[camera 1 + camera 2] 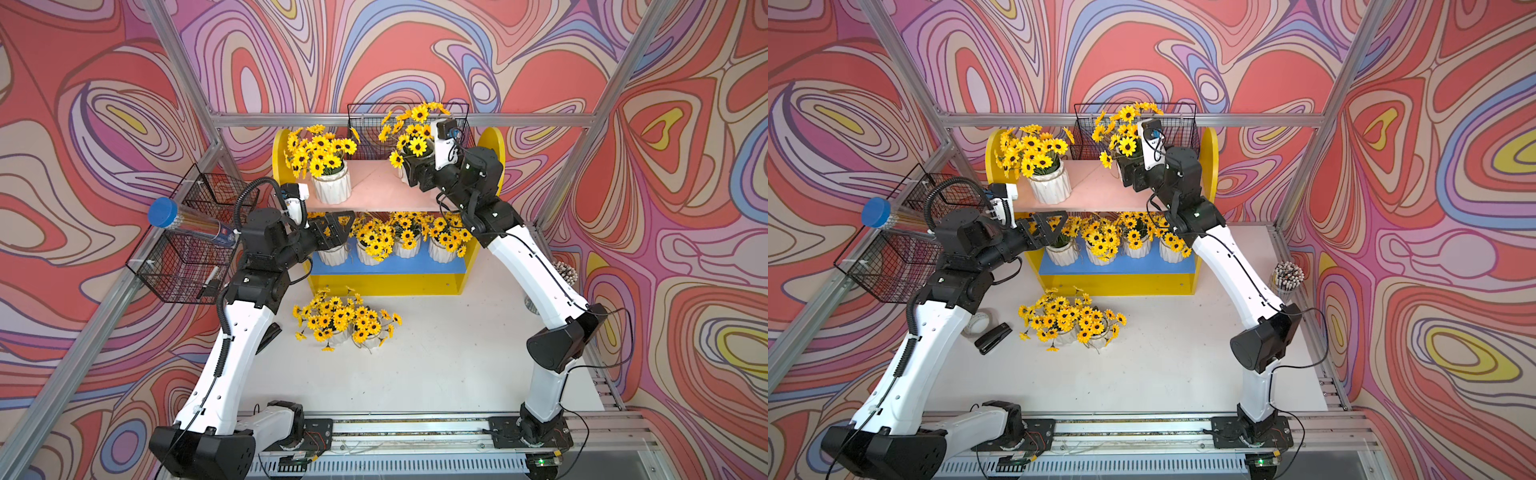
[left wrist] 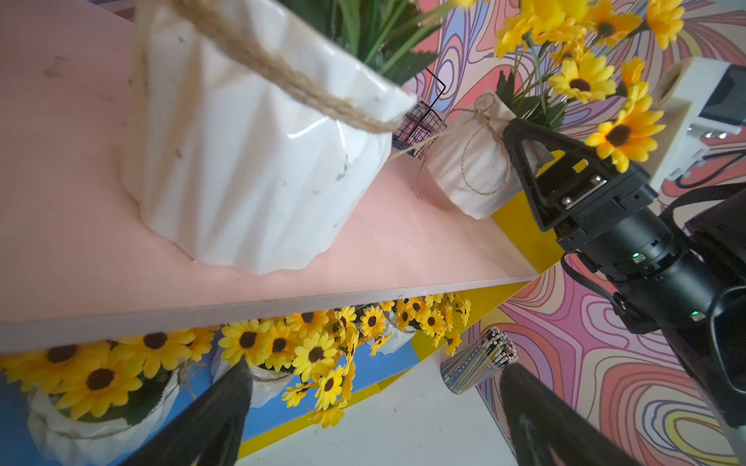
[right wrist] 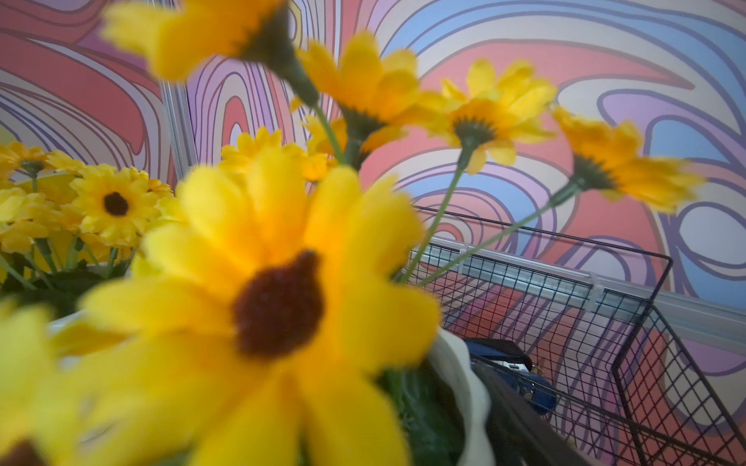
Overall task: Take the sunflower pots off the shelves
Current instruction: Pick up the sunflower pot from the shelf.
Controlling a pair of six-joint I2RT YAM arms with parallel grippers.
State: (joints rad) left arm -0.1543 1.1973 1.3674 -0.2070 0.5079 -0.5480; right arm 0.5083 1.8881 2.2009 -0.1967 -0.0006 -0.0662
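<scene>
The pot in hand is the right-end sunflower pot [image 2: 472, 161] on the pink board [image 1: 382, 187] of the shelves [image 1: 374, 286]. The right gripper [image 1: 409, 168] sits round it w/ jaws set wide and one finger [image 2: 516, 131] along the ribbed wall, but its own camera is swamped by blooms, so I can't tell if it's clamped or only straddling. A second pot [image 1: 331, 188] stands at the board's left end, four pots [image 1: 368, 255] line the blue board [image 1: 386, 266] below, and two pots [image 1: 345, 328] are down on the table [image 1: 436, 353] in front, i.e. six to go. The left gripper [image 1: 334, 232] is wide open and holds nothing, level w/ the leftmost lower pot. To do this step well, squeeze on the wall below the rim, not the stems, and confirm the hold before moving. Lift just enough to clear the board, keep it upright, and draw it toward the front, since the flowers reach into the wire basket [image 1: 361, 133] behind and could snag. Set it on bare table apart from the two there. For the lower pot, slide out first, lift after; headroom under the pink board looks tight.
</scene>
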